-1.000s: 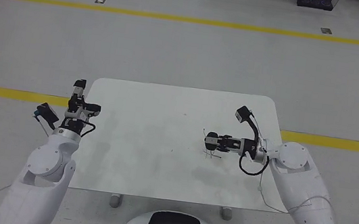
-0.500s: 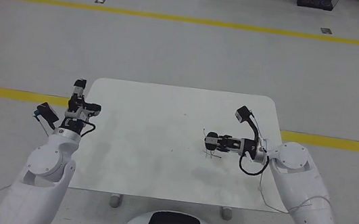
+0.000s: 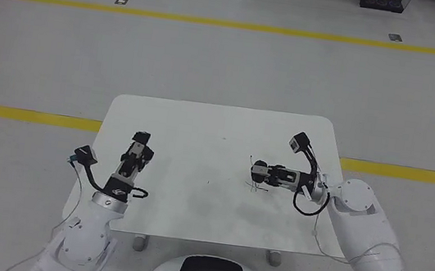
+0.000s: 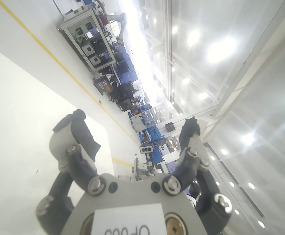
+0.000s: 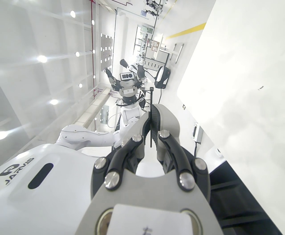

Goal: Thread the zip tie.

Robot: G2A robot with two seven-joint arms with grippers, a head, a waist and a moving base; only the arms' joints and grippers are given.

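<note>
Top view: one table (image 3: 219, 119), two grippers, plenty of bare surface between them; left gripper (image 3: 142, 140) is just inside the left edge, right gripper (image 3: 255, 172) a bit right of centre, well apart. Left wrist view: left gripper (image 4: 133, 121) spread wide, holding nothing. Right wrist view: right gripper (image 5: 152, 112) pinched tight on the one zip tie (image 5: 151, 95); its head pokes out past the fingertips.

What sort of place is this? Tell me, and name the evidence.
Probably an industrial robotics lab or factory hall: yellow floor lines, an equipment rack of electronics, and high ceiling lights.
</note>
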